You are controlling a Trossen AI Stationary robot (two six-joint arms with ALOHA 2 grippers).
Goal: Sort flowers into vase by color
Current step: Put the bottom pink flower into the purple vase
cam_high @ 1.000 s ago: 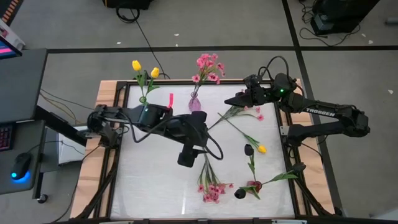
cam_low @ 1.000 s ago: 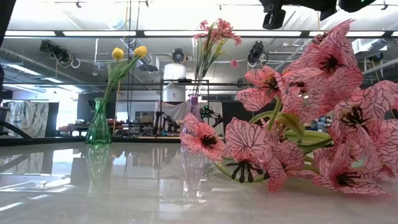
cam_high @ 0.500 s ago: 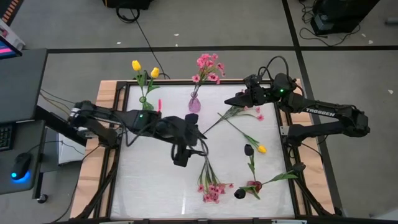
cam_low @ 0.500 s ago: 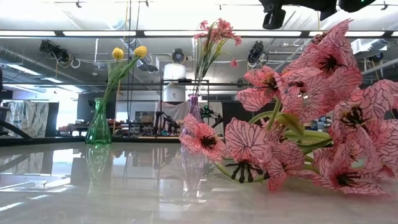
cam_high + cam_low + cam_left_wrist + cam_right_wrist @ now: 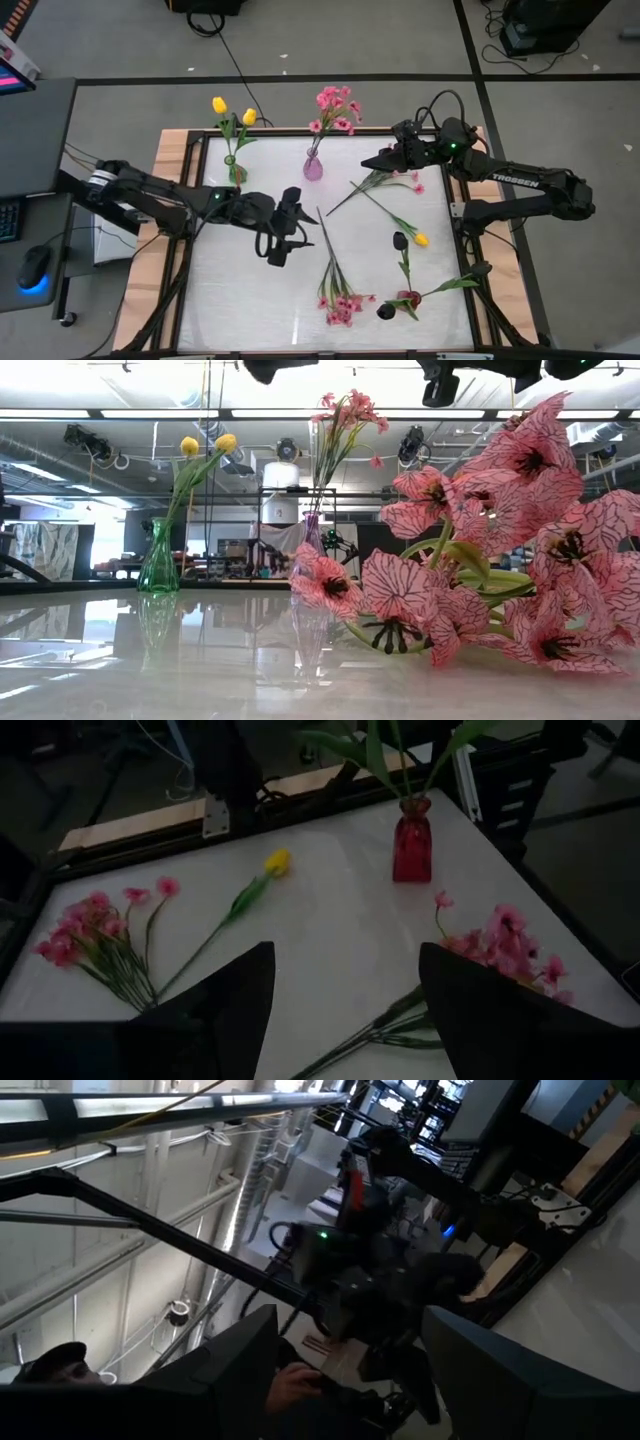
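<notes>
Currently the left gripper (image 5: 277, 243) is hovering over the white tabletop (image 5: 240, 290) left of centre, its two dark fingers (image 5: 230, 1010) spread wide with nothing between them. The right gripper (image 5: 372, 161) is waiting near the far right edge, above a spray of small pink blossoms on green stems (image 5: 385, 181); its fingers (image 5: 240, 1355) are likewise standing well apart and holding nothing. Along the far edge, a green glass vase (image 5: 232, 160) is carrying two yellow tulips (image 5: 232, 110), and beside it a small purple glass vase (image 5: 313, 166) is carrying pink blossoms (image 5: 335, 108). A red glass vase (image 5: 408, 298) is standing near the front right corner with green leaves in it. Lying loose on the table: a second pink spray (image 5: 338, 300) near the front middle, just right of the left gripper; one yellow tulip (image 5: 421, 239) to the right. One dark, almost black tulip (image 5: 399, 241) just beside it is leaning out of the red vase; another dark bloom (image 5: 385, 311) is also in the red vase.
</notes>
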